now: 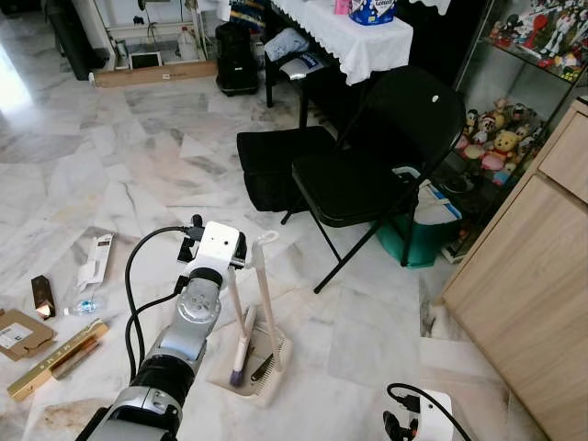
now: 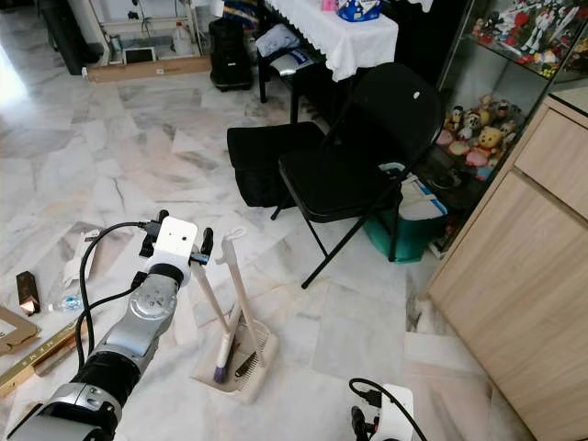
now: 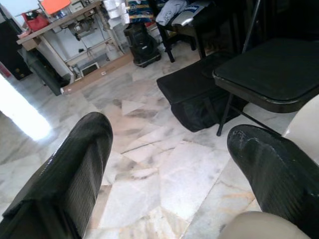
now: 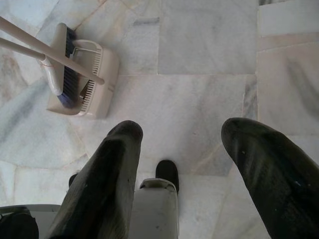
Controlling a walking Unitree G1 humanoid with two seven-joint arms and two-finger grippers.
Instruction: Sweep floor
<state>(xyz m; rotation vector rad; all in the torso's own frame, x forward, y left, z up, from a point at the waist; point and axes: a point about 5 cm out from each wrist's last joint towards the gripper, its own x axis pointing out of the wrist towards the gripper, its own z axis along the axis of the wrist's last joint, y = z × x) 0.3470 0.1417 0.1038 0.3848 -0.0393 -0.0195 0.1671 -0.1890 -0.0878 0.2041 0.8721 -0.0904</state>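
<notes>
My left gripper (image 1: 241,260) is raised in front of me at the tops of two cream handles. In the left wrist view its two black fingers (image 3: 75,174) are spread wide with bare floor between them, and a cream edge sits just beside one finger, so I hold nothing yet. The two handles belong to a cream long-handled dustpan (image 1: 253,372) standing on the floor and a cream broom with a dark purple brush head (image 1: 241,354) resting inside it. The nearer handle is just beside my fingers; I cannot tell whether it touches them.

My right gripper (image 4: 174,164) hangs low, fingers wide apart, empty, pointed at the pale marbled floor tiles (image 1: 147,156), with the dustpan near it.

To do this well, I judge I should centre one handle, the broom's, between my fingers before closing, then lift it straight up so the dustpan does not tip.

Litter lies to my left: a white wrapper (image 1: 95,261), a small plastic bottle (image 1: 83,307), a flat brown cardboard box (image 1: 18,333). A black folding chair (image 1: 377,156) stands ahead.
</notes>
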